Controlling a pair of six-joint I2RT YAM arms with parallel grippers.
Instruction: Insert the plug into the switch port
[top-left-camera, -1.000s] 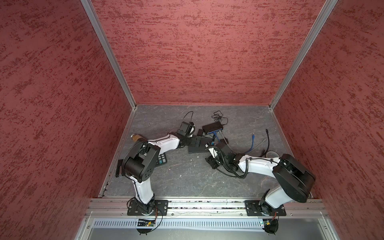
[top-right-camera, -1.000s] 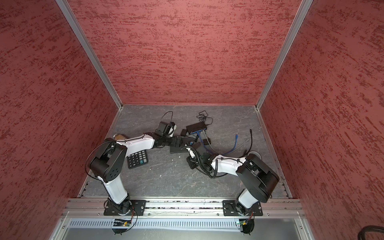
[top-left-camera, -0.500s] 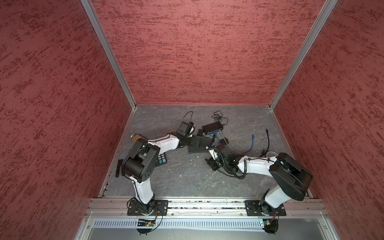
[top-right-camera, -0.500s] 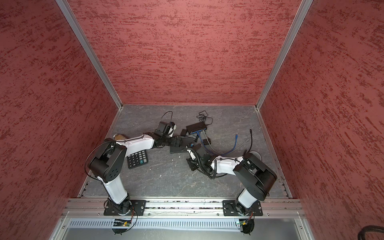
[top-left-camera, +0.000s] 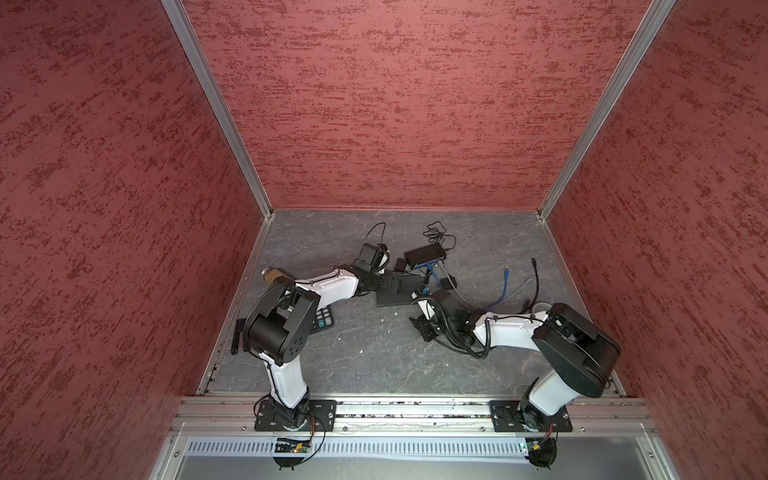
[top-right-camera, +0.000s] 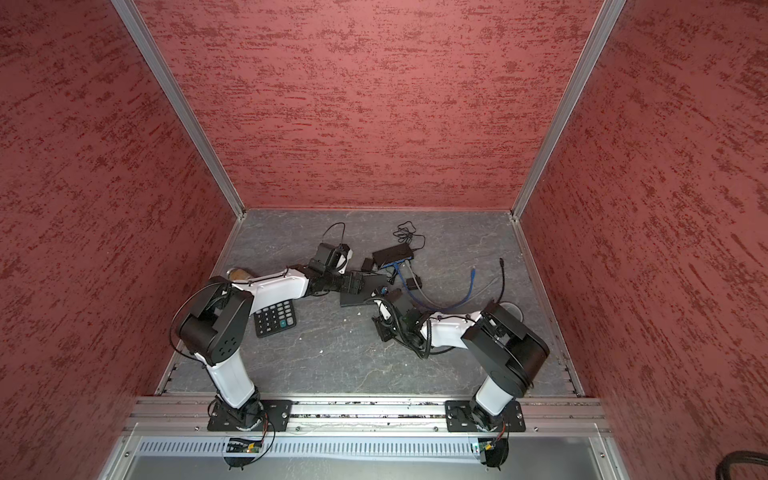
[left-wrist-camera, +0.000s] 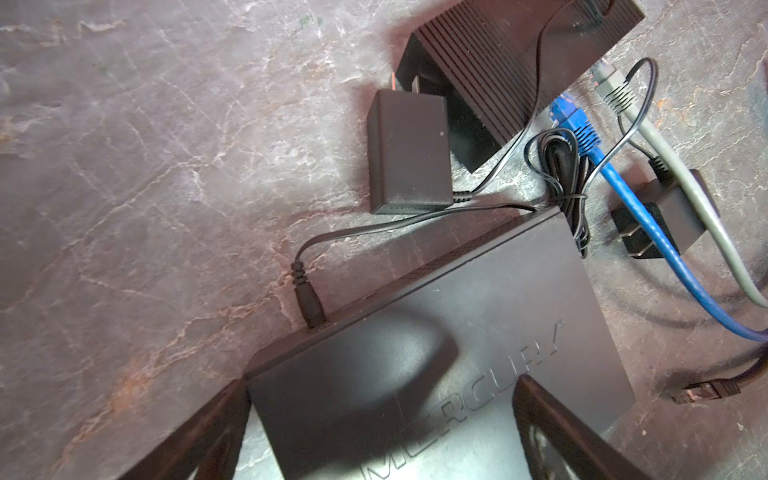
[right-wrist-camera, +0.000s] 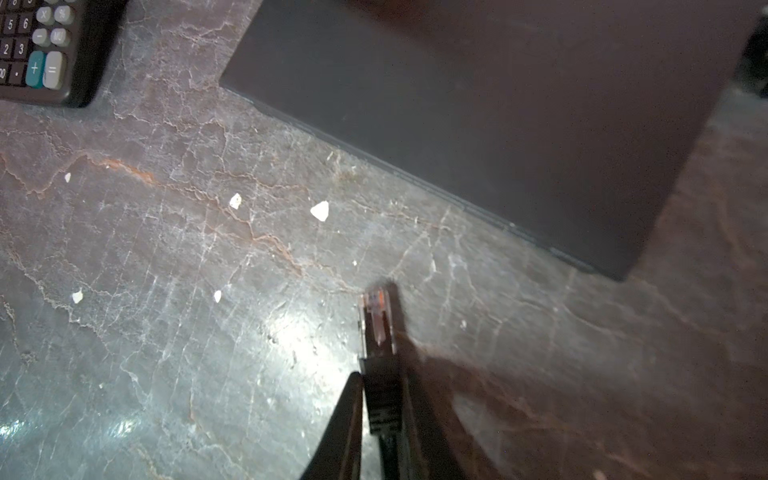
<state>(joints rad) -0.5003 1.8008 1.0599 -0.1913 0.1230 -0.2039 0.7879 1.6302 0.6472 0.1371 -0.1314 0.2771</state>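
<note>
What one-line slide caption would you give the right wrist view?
Right gripper grips a black network plug by its boot, tip short of the dark switch on the marbled table.

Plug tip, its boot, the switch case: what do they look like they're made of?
Plug tip: clear hard plastic, glossy; orange inside shows through.
Boot: black, matte, ribbed; probably soft moulded rubber or PVC.
Switch case: black, satin sheen, raised lettering; plastic or painted metal, can't tell.

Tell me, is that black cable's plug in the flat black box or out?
Out. In the right wrist view the plug is pinched between the right fingers, its clear tip over the table, short of the switch.
</note>
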